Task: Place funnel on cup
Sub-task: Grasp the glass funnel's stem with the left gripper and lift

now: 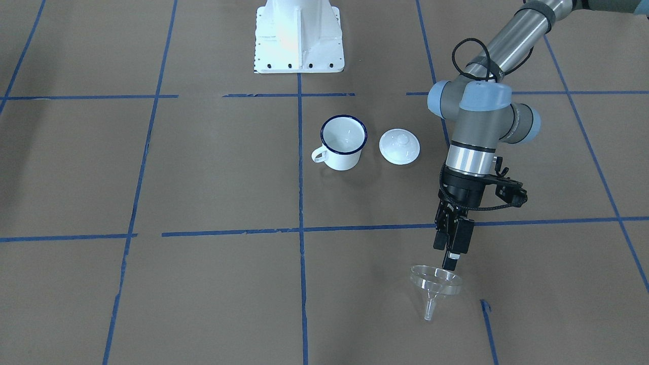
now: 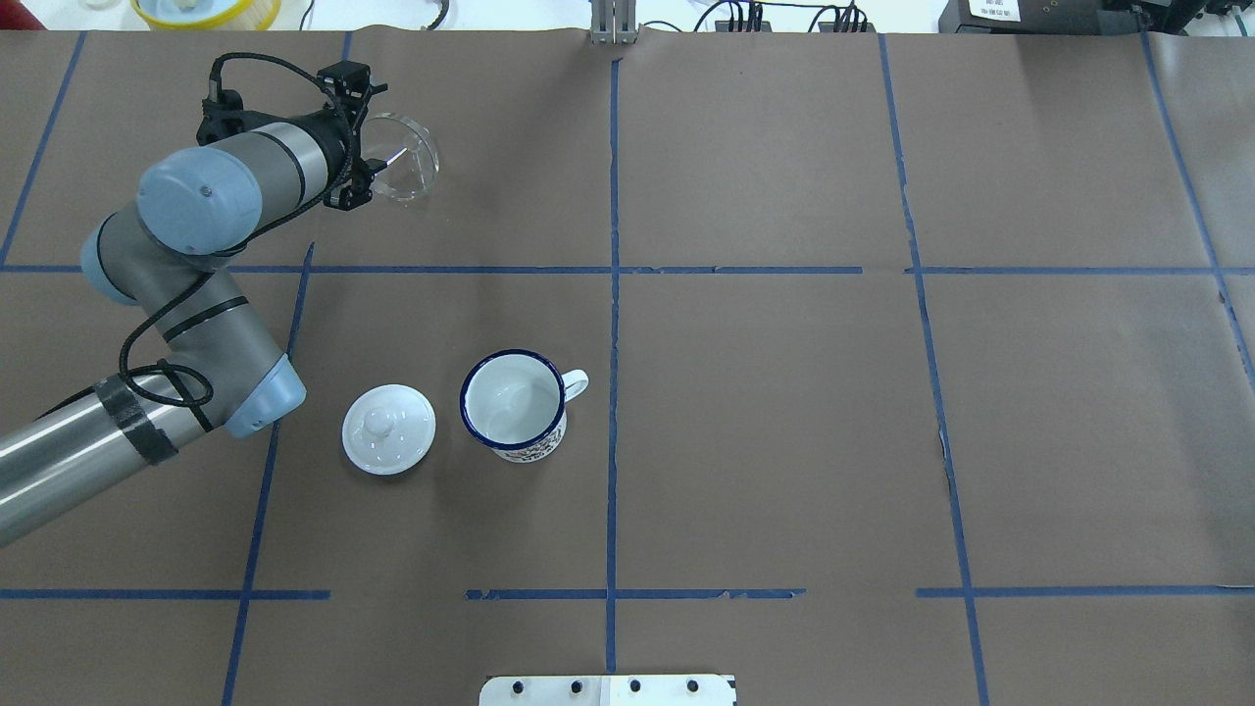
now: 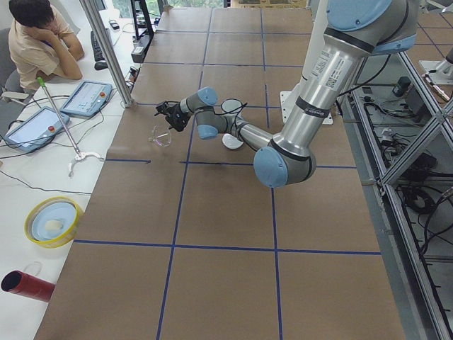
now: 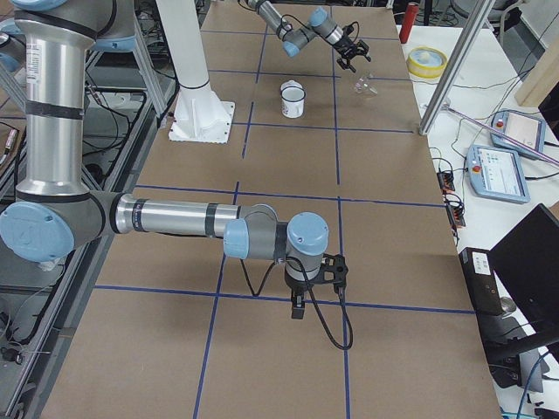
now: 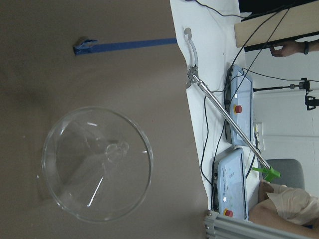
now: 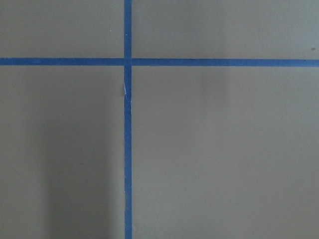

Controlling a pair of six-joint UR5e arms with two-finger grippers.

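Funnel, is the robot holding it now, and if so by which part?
Seemingly not. The funnel lies tilted on the table with the left gripper poised by its rim; a grip cannot be confirmed.

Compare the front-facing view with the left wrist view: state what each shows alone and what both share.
Only front-facing: the cup, the lid beside it, the base, and the left tool open above the funnel. Only left wrist: the table edge, with two pendants and a metal rod beyond it. Both: the funnel over the brown table, and blue tape.
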